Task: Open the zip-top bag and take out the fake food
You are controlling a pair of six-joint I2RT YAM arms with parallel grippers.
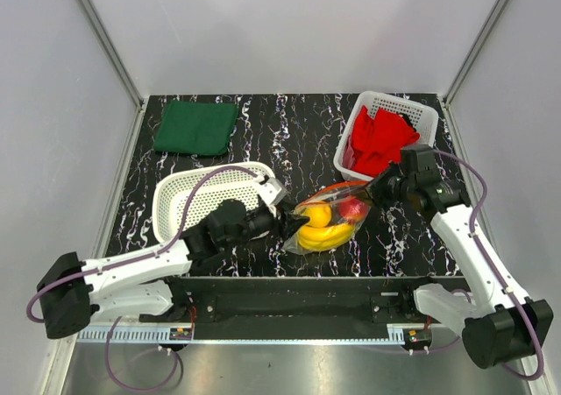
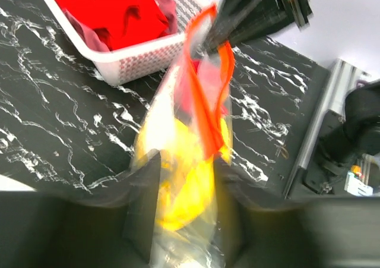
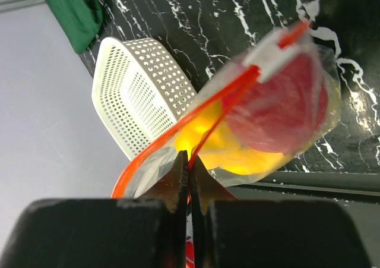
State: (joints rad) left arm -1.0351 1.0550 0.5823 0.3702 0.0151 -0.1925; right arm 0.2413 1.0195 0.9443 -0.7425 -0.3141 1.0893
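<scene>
The zip-top bag [image 1: 329,222] hangs between my two grippers above the table's near middle. Through the clear plastic I see a yellow banana bunch [image 1: 327,236], a yellow lemon [image 1: 316,213] and a red fruit [image 1: 353,208]. My left gripper [image 1: 289,223] is partly open at the bag's left end; in the left wrist view the bag [image 2: 178,131] passes between the fingers [image 2: 144,185]. My right gripper [image 1: 379,187] is shut on the orange-red zip strip [image 3: 208,101], jaws pressed together [image 3: 189,156]. The strip is partly parted, and the white slider [image 3: 270,54] sits at its far end. No grapes show.
A white mesh basket [image 1: 422,115] holding a red cloth [image 1: 379,139] stands at the back right, just behind my right gripper. Another white mesh basket [image 1: 175,204] sits at the left beside my left arm. A folded green cloth [image 1: 196,127] lies at the back left.
</scene>
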